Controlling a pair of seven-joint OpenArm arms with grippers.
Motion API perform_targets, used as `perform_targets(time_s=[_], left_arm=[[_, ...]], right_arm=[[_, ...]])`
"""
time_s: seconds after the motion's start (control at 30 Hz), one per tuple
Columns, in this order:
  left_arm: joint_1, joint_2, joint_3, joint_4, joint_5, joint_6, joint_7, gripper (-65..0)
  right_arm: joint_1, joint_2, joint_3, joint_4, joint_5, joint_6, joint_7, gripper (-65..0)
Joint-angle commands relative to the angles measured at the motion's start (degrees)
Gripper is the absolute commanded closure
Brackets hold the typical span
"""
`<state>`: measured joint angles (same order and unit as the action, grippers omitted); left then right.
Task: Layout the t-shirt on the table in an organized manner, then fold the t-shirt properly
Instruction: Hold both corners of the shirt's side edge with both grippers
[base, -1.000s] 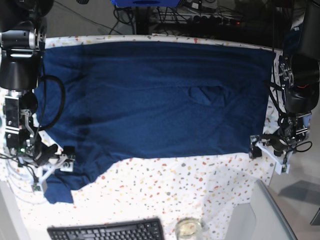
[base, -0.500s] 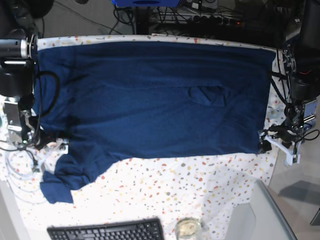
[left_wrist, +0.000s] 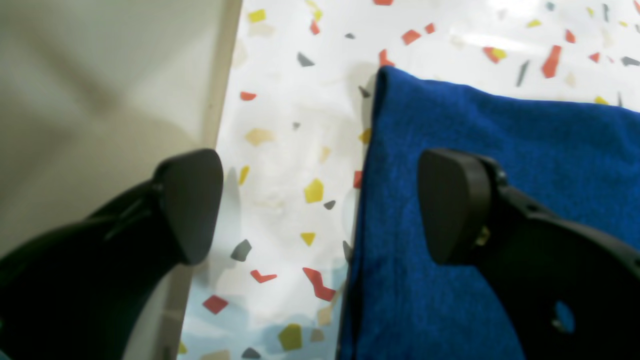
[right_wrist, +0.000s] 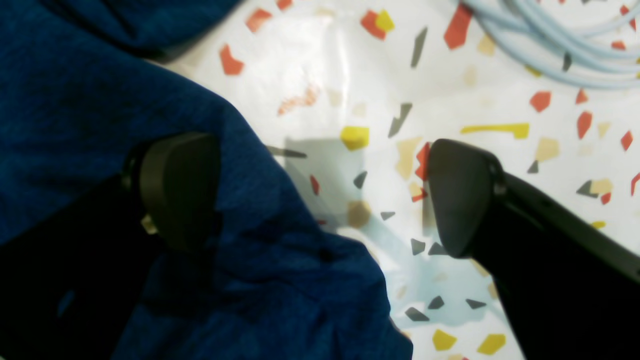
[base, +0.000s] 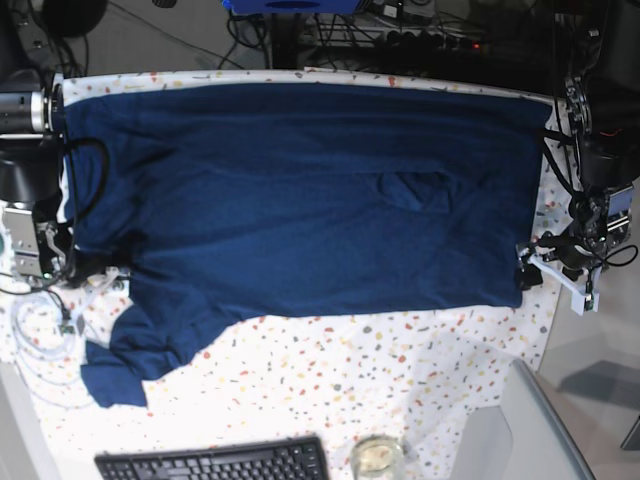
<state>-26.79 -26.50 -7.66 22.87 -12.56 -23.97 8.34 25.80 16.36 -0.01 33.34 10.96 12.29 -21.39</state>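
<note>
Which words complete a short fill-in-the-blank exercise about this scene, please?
1. The t-shirt lying on the table has the colour ____.
2. In the left wrist view, the left tool has its jaws ____, with the shirt's edge between them.
3. In the right wrist view, the right tool is ____, one jaw over cloth, one over bare table.
4. At the table's near edge lies a black ____.

Missing words: blue; open; open; keyboard

Both arms are built of black and silver cylindrical segments with black cables looping beside them. The left gripper (left_wrist: 320, 205) and right gripper (right_wrist: 322, 192) each carry 2 matte black fingers ending in rounded, teardrop-shaped pads (left_wrist: 452, 202), with white bracket parts near the wrists
</note>
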Motion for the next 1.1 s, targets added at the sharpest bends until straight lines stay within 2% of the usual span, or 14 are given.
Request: perform_targets(time_s=[0.0,0.1,0.17,0.37,0.5,0.57,0.63,0.73,0.9,1.0,1.07], left_arm=[[-1.4,-1.1,0.0,0.9,-0.8,-0.1,-1.3,-57.8],[-1.4,-1.1,0.0,0.9,-0.8,-0.1,-1.3,-57.8],[-1.4,-1.1,0.0,0.9,-0.8,-0.1,-1.3,-57.8],[-1.4,-1.1,0.0,0.9,-0.8,-0.1,-1.3,-57.8],[-1.6,-1.0,0.0,0.9,-0.6,-0.1,-1.3,-57.8],[-1.7,-0.8,0.3,0.9,-0.5,-0.1,-1.3,-57.8],[-1.8,-0.6,0.4,0.9,-0.4,1.4,-1.3,-57.8],[-2.0,0.6,0.4,1.0,-0.3,7.1,-1.7,-57.8],[-3.8,1.5,0.5,1.3,-0.3,7.2,-1.5,-57.8],[-3.8,1.8,0.5,1.4,-0.3,7.2,-1.4,-57.8],[-3.8,1.8,0.5,1.4,-0.3,7.2,-1.4,-57.8]], right_arm=[[1.9,0.5,0.1,0.7,0.2,1.2,0.9,-62.0],[1.9,0.5,0.1,0.6,0.2,1.6,1.0,-61.7],[1.9,0.5,0.1,0.5,0.2,1.6,1.0,-58.4],[1.9,0.5,0.1,0.5,0.2,1.8,0.9,-34.7],[1.9,0.5,0.2,0.7,0.2,1.9,0.8,-10.2],[1.9,0.5,0.3,1.0,0.2,1.9,0.8,-0.8],[1.9,0.5,0.6,1.0,0.2,1.9,0.8,0.0],[1.9,0.5,0.6,1.2,0.2,1.9,0.8,-0.2],[0.1,0.3,0.9,7.7,0.5,1.8,-0.1,-1.7],[-2.0,-0.5,4.0,14.3,0.5,1.8,-1.9,-9.8],[-3.1,-1.2,5.2,18.3,0.3,1.8,-2.3,-21.2]])
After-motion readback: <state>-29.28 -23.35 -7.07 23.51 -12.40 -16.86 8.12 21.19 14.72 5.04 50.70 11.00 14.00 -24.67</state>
